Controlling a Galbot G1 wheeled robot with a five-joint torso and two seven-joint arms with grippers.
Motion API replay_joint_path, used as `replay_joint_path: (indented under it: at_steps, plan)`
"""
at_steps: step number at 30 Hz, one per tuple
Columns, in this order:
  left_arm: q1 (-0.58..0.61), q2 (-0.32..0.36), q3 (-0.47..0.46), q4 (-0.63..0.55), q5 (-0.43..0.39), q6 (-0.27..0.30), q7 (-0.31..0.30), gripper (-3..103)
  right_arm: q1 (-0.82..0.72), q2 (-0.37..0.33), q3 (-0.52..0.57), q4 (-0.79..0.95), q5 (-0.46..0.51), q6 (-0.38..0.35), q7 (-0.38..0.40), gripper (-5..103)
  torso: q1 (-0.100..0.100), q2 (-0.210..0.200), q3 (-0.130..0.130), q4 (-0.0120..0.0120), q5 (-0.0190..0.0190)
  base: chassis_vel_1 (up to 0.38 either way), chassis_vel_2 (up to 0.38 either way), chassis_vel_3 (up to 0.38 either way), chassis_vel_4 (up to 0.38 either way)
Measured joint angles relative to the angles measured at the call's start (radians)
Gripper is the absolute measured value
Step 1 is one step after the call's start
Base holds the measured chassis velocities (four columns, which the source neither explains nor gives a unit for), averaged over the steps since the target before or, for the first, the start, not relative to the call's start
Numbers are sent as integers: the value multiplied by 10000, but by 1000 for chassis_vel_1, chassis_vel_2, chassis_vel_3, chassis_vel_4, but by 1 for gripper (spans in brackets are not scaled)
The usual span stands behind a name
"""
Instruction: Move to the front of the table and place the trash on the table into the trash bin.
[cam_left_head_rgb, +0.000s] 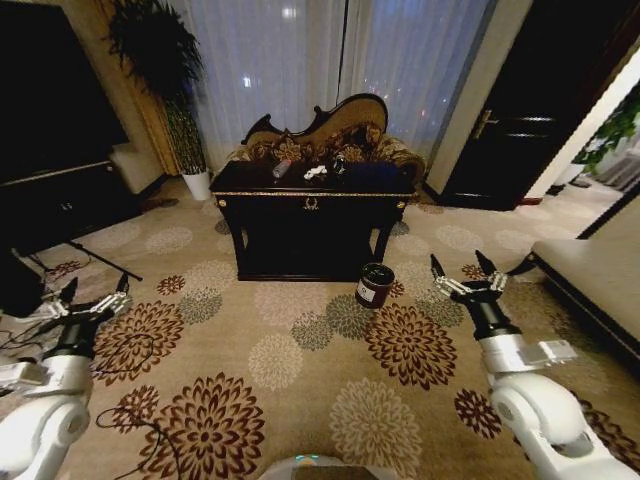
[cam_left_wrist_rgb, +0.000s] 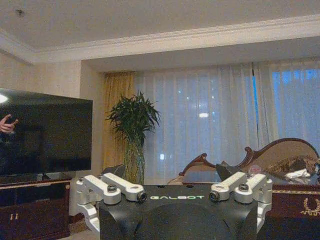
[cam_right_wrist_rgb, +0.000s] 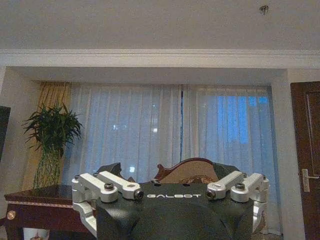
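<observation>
We judge the task barely begun: we stand well back on the flowered carpet (cam_left_head_rgb: 300, 360), with the glossy black wooden table (cam_left_head_rgb: 262, 187) with gold trim and curved legs far ahead across the room, so the approach is unfinished and no litter has gone into the bin. On the tabletop, toward its middle and nearer the back edge, lie the trash pieces: a crumpled white paper wad (cam_left_head_rgb: 315, 172), soft and irregular, a clear plastic bottle (cam_left_head_rgb: 282, 169) lying on its side just to its left, and a small dark item to its right that we cannot identify. The small dark cylindrical trash bin (cam_left_head_rgb: 374, 285) with a white label stands upright on the carpet just in front of the table's front right leg, smooth-walled and well below the tabletop. Our left gripper (cam_left_head_rgb: 93, 298) hovers low at our left side with its pale metal fingers spread wide and nothing between them; our right gripper (cam_left_head_rgb: 464, 270) hovers at our right side, likewise spread wide and empty. Behind the table sits a carved, patterned sofa (cam_left_head_rgb: 335, 132) before sheer white curtains (cam_left_head_rgb: 270, 60).
</observation>
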Motion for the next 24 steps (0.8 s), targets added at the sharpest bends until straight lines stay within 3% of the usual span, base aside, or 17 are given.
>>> replay_joint_path:
  at_steps: [24]
  plan:
    - [164, -133, 68, -61, 9, -76, 32, 100, -295, 114, -17, 124, -72, 25, -334, 100, 0, 0, 0, -1, 0, 0, 0, 0, 0]
